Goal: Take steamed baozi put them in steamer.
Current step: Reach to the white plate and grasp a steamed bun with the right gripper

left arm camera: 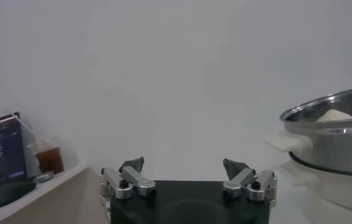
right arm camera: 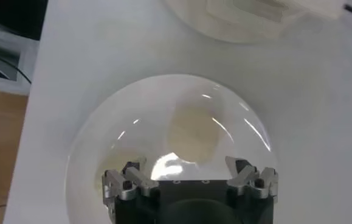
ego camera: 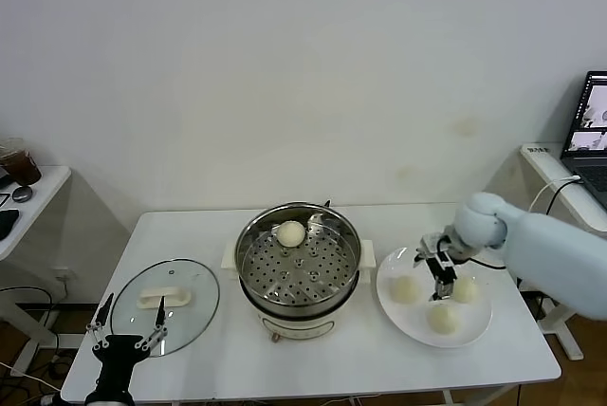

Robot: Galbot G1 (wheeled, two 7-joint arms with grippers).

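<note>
The shiny steel steamer (ego camera: 298, 273) stands mid-table with one cream baozi (ego camera: 290, 233) on its perforated tray. Three more baozi lie on the white plate (ego camera: 414, 323) at the right: one on the left side (ego camera: 405, 289), one on the right side (ego camera: 466, 289), one at the front (ego camera: 441, 317). My right gripper (ego camera: 443, 279) is open and empty just above the plate, among the buns. In the right wrist view it (right arm camera: 183, 165) hovers over a baozi (right arm camera: 193, 134). My left gripper (ego camera: 128, 326) is open and idle at the front left.
A round glass lid (ego camera: 171, 304) with a white handle lies on the table at the left, just beyond my left gripper. The left wrist view shows the steamer (left arm camera: 334, 131) off to one side. A side table with a cup (ego camera: 21, 164) stands far left, a laptop (ego camera: 593, 126) far right.
</note>
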